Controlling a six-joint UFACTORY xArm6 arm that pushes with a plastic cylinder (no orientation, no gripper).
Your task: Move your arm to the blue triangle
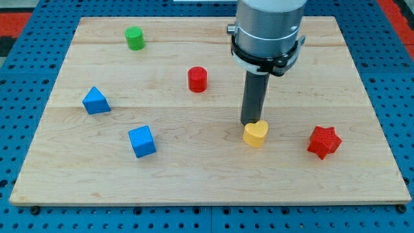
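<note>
The blue triangle [96, 101] lies on the wooden board at the view's left. My tip [250, 123] is right of the board's middle, at the upper left edge of a yellow heart block [255, 133], touching or nearly touching it. The blue triangle is far to the left of the tip and slightly higher in the view. A blue cube [141, 141] lies below and to the right of the triangle.
A red cylinder [197, 79] stands between the tip and the triangle, higher in the view. A green cylinder [134, 38] stands at the top left. A red star [323, 142] lies at the right. The wooden board [65, 175] rests on a blue pegboard.
</note>
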